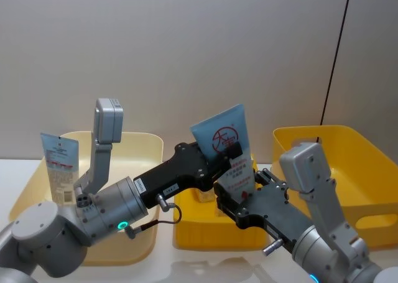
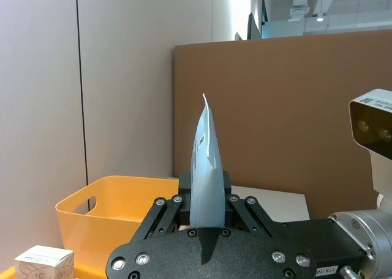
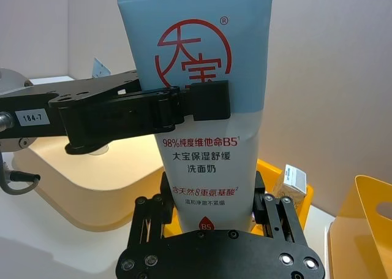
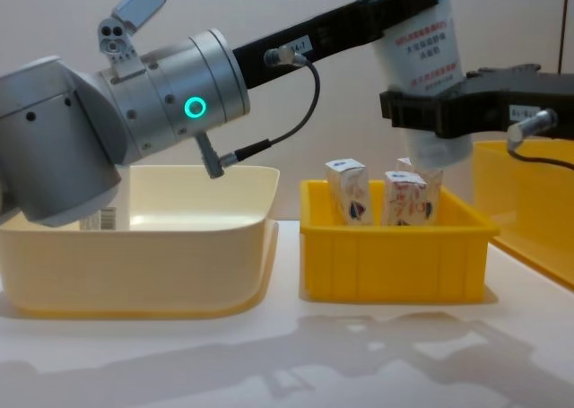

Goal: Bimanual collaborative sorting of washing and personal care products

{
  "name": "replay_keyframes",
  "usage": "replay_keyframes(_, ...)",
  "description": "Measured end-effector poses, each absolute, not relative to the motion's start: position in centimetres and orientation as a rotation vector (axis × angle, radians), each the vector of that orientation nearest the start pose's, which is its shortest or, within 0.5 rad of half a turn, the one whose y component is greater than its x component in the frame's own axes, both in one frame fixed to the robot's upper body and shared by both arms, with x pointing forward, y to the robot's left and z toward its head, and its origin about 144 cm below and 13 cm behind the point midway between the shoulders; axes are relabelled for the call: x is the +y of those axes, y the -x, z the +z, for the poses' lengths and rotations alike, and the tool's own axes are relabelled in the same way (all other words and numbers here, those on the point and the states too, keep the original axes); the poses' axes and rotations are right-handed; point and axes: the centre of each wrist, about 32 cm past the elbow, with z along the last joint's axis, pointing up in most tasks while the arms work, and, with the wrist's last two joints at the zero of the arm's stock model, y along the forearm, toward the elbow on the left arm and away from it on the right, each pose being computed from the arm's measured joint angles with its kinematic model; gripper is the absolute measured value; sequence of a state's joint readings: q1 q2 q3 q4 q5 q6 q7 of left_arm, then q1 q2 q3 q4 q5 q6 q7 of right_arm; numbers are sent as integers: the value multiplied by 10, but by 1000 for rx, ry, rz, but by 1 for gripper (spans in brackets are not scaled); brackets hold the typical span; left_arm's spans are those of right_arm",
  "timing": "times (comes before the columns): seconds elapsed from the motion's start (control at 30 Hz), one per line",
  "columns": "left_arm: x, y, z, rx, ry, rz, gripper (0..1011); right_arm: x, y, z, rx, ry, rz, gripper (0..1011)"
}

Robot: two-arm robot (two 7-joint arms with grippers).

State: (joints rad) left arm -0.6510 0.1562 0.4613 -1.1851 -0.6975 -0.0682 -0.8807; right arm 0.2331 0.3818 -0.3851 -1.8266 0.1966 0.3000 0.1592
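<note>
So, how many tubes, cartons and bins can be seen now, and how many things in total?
Squeeze tubes: 2, the held tube clamped by the left gripper and right gripper, and the second tube in the cream bin.
Small cartons: 3 seen, the left carton, the right carton and one behind it, in the small yellow bin.
Bins: 3, also the large yellow bin.
Total: 8.

We count two tubes: large tube [image 1: 219,135] above small yellow bin [image 4: 395,257], second tube [image 1: 60,162] left of it. Cartons [image 4: 348,190] [image 4: 405,198] inside it: at least three. Three bins, with cream bin [image 4: 134,257] and large yellow bin [image 1: 351,165].
</note>
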Motion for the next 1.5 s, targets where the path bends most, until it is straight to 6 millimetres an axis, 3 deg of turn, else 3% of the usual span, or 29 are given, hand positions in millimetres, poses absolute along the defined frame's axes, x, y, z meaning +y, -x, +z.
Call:
replay_keyframes(0.2,160,-609,1260,-42,375,312,356,-196,-479,1266,-221,150,-1016,666)
replay_keyframes(0.7,160,-609,1260,-41,375,311,848,-201,-481,1265,-211,146,-1053,576)
replay_keyframes(0.93,160,-609,1260,-42,375,312,1003,-209,-486,1265,-210,144,-1116,544)
replay_keyframes(1.5,160,-609,1260,-41,375,311,1003,-243,-510,1264,-262,104,-1353,517)
